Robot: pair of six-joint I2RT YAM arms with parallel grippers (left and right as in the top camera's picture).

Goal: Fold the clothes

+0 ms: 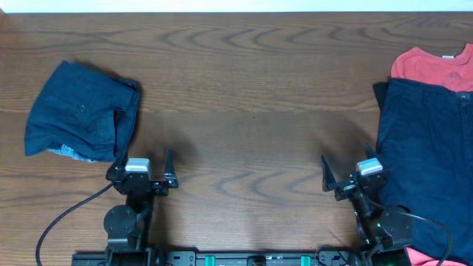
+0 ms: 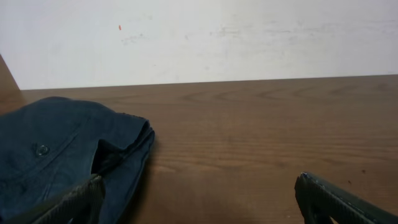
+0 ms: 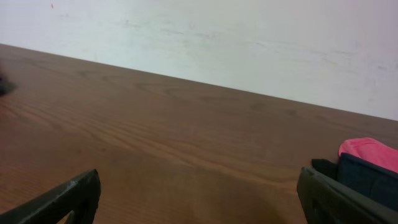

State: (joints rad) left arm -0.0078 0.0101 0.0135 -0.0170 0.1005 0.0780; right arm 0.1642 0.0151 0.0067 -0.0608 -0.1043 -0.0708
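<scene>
1. Closest to the lens: left gripper [image 1: 143, 161] and right gripper [image 1: 347, 166], low at the near edge of the wooden table [image 1: 244, 89] — fingers of both spread wide, pinching nothing.
2. Up and left of the left gripper: folded navy shorts [image 1: 77, 111] in a compact bundle, button [image 2: 42, 150] showing on top, with a sliver of light-blue denim shorts [image 1: 65, 152] peeking from underneath at the near edge.
3. At the table's right edge, just beside the right gripper: flat navy shorts [image 1: 425, 140], spread out and not yet folded, overlapping a red T-shirt [image 1: 436, 65] on the far side.
4. Cannot tell which end of the flat navy shorts carries the waistband.
5. Judging by look: soft, light, limp cotton — likely to sag and drape once lifted, nothing to break, some drag on the wood.
6. Probably thicker and firmer along seams and hems; best pinched there, at two corners well apart, to keep the cloth taut.
7. Risk of catching the T-shirt too if pinched deep at the overlap; safer to take an edge lying clear of it.
</scene>
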